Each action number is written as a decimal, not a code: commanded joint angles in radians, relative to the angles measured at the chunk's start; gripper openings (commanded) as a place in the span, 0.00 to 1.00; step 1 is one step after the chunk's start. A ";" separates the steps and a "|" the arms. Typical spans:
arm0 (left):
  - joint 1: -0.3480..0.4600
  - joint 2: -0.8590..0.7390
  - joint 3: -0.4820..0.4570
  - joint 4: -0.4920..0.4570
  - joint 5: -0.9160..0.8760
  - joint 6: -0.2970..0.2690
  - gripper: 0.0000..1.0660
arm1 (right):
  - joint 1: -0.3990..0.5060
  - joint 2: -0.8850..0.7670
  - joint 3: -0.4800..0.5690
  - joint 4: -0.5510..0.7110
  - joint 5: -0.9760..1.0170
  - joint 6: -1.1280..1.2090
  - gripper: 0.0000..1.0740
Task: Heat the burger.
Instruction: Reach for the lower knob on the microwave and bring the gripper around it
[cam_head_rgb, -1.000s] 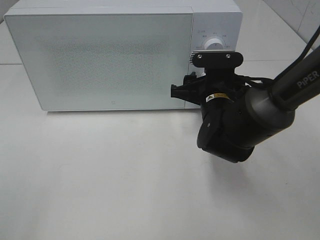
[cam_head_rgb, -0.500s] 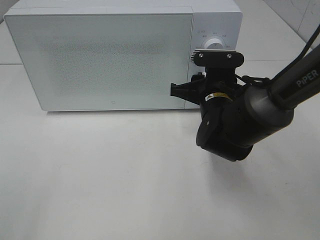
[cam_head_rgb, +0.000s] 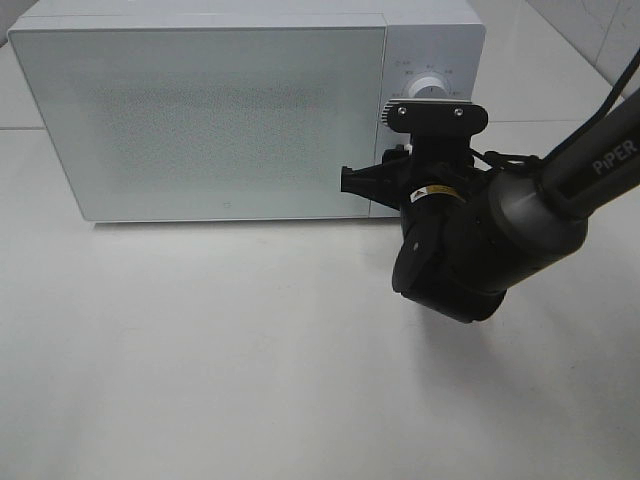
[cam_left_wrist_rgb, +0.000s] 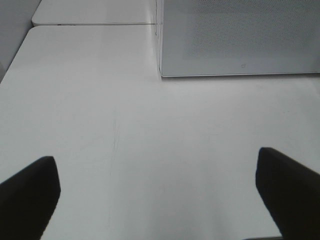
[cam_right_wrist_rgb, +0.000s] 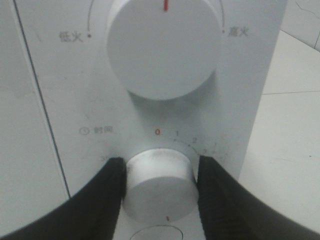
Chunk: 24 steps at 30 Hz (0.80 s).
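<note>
The burger is out of view; the white microwave stands with its door closed. My right gripper is pressed up to the control panel on the microwave's right side. In the right wrist view the right gripper is shut on the lower timer knob, one black finger touching each side of it. The knob's red mark points down, away from the 0 on the dial. Above it sits the bigger power knob, untouched. My left gripper hangs open over bare table, near the microwave's front left corner.
The white table spreads in front of the microwave. The right arm's dark wrist and camera mount hover over the table's right side and hide the lower panel. A table seam runs behind the microwave.
The right gripper's jaws have narrowed onto the timer knob and the wrist has shifted slightly left. The left gripper has not moved.
</note>
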 joint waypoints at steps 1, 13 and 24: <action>0.002 -0.017 0.004 -0.007 0.003 -0.005 0.94 | -0.017 -0.002 -0.017 -0.004 -0.030 0.009 0.05; 0.002 -0.017 0.004 -0.007 0.003 -0.005 0.94 | -0.017 -0.002 -0.016 -0.129 0.026 0.275 0.01; 0.002 -0.017 0.004 -0.007 0.003 -0.005 0.94 | -0.017 -0.002 -0.015 -0.279 0.037 0.601 0.02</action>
